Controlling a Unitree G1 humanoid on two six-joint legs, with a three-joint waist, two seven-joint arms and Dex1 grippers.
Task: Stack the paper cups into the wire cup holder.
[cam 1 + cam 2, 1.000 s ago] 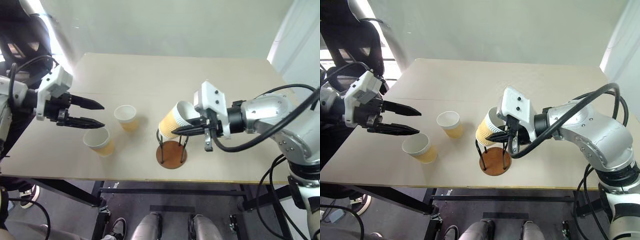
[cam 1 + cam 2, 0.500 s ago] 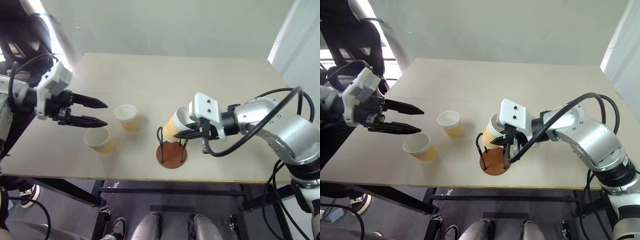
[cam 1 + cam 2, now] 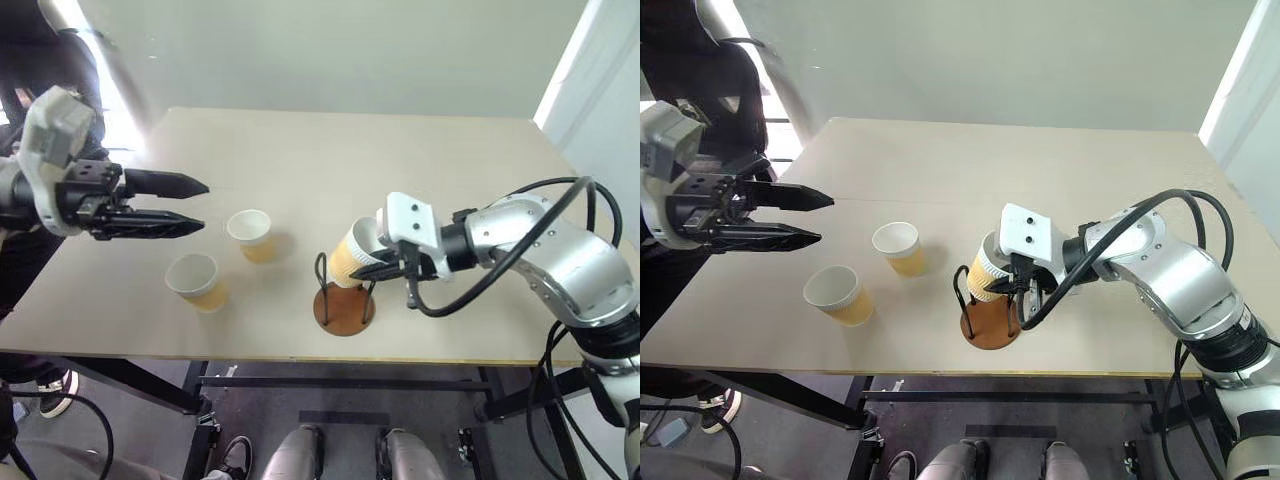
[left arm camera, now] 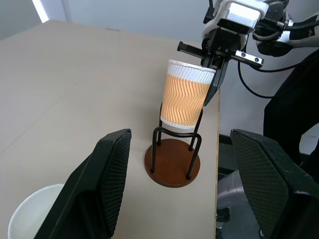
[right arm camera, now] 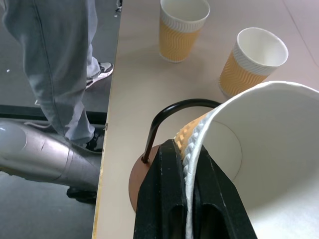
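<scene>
Pinching cup (image 3: 352, 254) rim over wire holder (image 3: 343, 302), right jaws closed, left jaws spread, empty

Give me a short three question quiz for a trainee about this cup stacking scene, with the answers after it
1. True or false: the right hand pinches the rim of a paper cup over the wire cup holder.
2. How many paper cups stand free on the table?
A. one
B. two
C. three
3. Fill in: the left hand is ____ and carries nothing.

Key
1. True. The cup sits tilted at the top of the wire loops, its rim clamped between the fingers.
2. B. One cup stands nearer the holder, the other nearer the table's front edge.
3. Open. Its fingers are spread above the table, apart from both standing cups.
</scene>
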